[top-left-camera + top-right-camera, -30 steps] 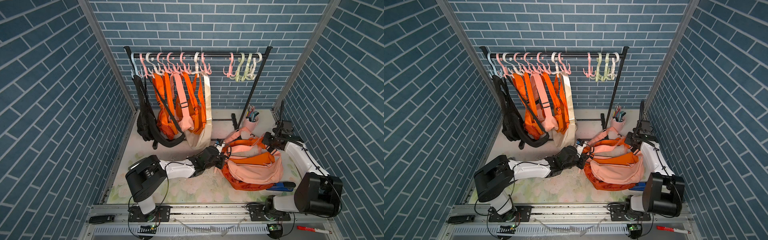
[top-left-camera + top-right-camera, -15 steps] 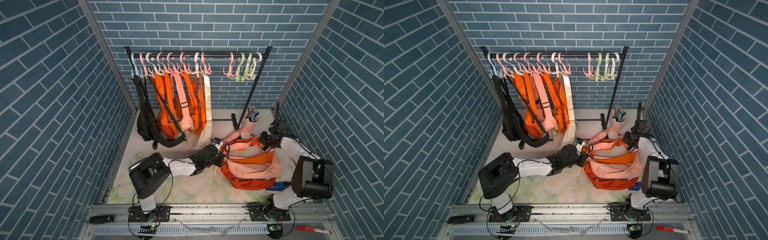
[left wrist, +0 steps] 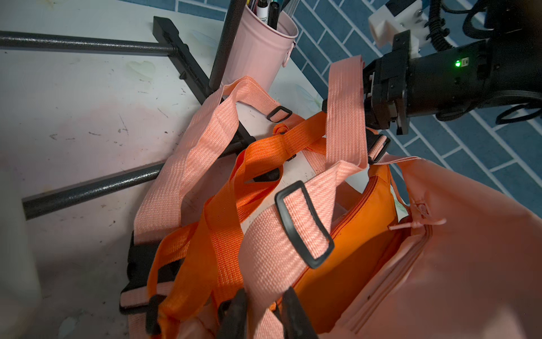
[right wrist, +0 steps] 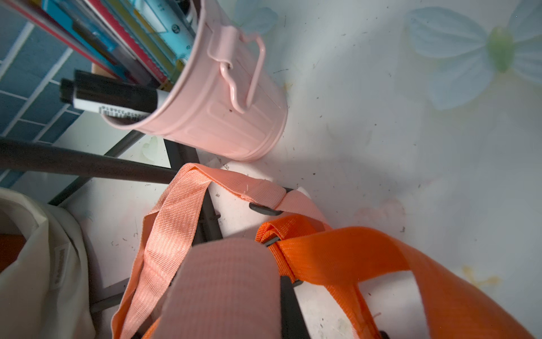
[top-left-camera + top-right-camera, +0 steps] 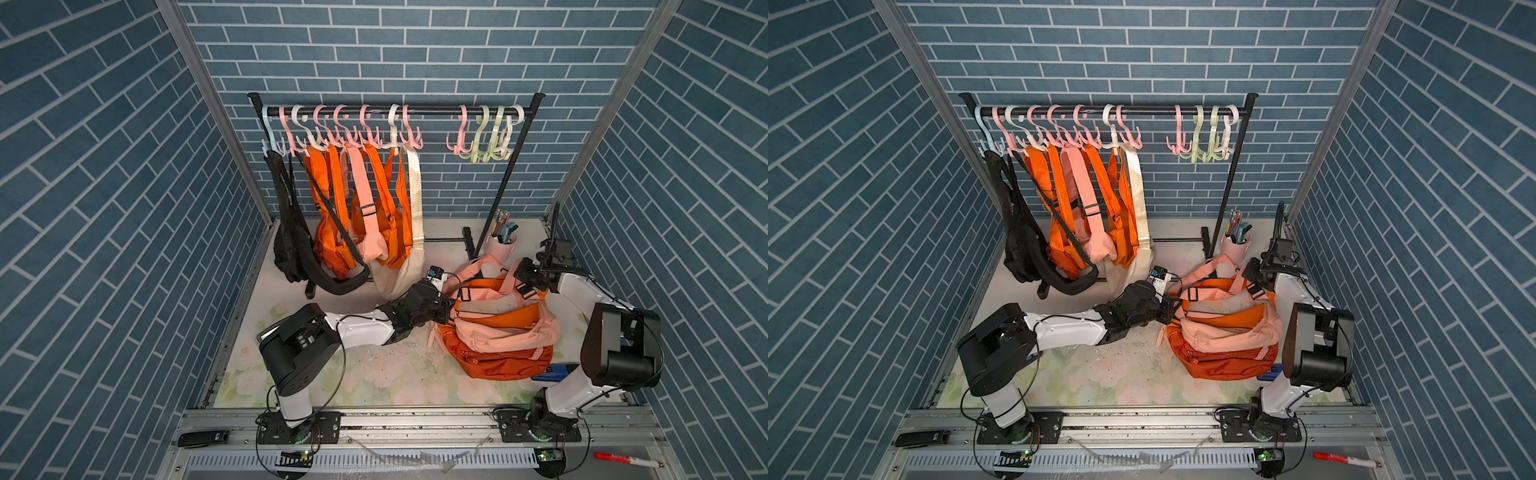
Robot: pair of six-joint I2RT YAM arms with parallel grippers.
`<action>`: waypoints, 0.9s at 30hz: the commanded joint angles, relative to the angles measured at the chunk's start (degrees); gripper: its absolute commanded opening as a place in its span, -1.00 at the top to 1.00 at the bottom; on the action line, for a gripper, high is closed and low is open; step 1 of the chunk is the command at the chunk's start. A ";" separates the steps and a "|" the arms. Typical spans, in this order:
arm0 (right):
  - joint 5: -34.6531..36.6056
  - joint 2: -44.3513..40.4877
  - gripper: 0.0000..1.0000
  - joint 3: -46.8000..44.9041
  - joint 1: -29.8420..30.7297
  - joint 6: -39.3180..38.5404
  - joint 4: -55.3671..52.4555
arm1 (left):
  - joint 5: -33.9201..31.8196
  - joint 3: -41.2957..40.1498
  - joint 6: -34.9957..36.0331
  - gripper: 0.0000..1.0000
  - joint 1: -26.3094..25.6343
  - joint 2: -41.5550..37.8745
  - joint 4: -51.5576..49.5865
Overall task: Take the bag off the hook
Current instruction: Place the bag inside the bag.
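Pink strap (image 3: 293, 234) sits inside the spread left pincer (image 3: 265, 314), right pincer (image 3: 365, 98) pinching it; cream bag label (image 4: 58, 265) illegible.

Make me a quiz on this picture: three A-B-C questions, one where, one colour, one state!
1. Where is the pen cup? A on the rail; B on the table by the rack leg; C in a bag.
2. The two bags piled on the table are: A orange and pink; B blue and green; C red and yellow.
3. The right gripper is: A wide open; B shut on a pink strap; C hidden.
Answers: B, it stands beside the leg; A, pink lies on orange; B, its jaws pinch the strap.
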 commanded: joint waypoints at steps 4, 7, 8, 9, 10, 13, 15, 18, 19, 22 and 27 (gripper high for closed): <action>-2.33 2.14 0.51 0.20 -0.12 1.42 2.45 | -0.26 1.52 0.00 0.10 0.93 1.83 -2.01; -2.73 2.28 0.40 0.07 -0.21 1.49 2.81 | 0.28 2.18 0.22 0.01 1.42 1.78 -2.63; -2.91 2.16 0.33 0.12 -0.16 1.53 2.91 | 0.30 2.43 0.29 -0.01 1.46 1.78 -2.90; -3.04 2.05 0.25 0.08 -0.25 1.57 3.06 | 0.28 2.64 0.35 -0.04 1.61 1.59 -3.07; -3.26 1.87 0.16 0.11 -0.21 1.61 3.08 | 0.24 2.79 0.49 -0.05 1.68 1.41 -3.07; -2.74 0.83 -0.02 0.03 -0.21 1.60 2.94 | -0.26 2.65 0.39 -0.13 1.97 0.27 -2.93; -1.36 -0.44 -0.13 -0.42 -0.16 1.68 3.23 | -0.82 2.55 0.44 -0.29 2.25 -0.90 -3.22; -0.11 -2.75 -0.34 -0.86 -0.21 1.86 3.42 | -1.93 2.29 1.15 -0.50 2.61 -3.19 -3.86; 0.17 -3.47 -0.37 -0.91 -0.16 1.91 3.44 | -2.42 2.29 1.65 -0.57 2.61 -3.99 -4.25; 1.19 -6.32 -0.57 -1.15 -0.21 2.03 3.29 | -3.78 2.29 2.86 -0.73 2.69 -6.83 -5.45; 2.15 -10.94 -0.59 -1.33 -0.21 1.95 1.91 | -5.00 2.59 4.99 -0.79 2.72 -11.38 -8.40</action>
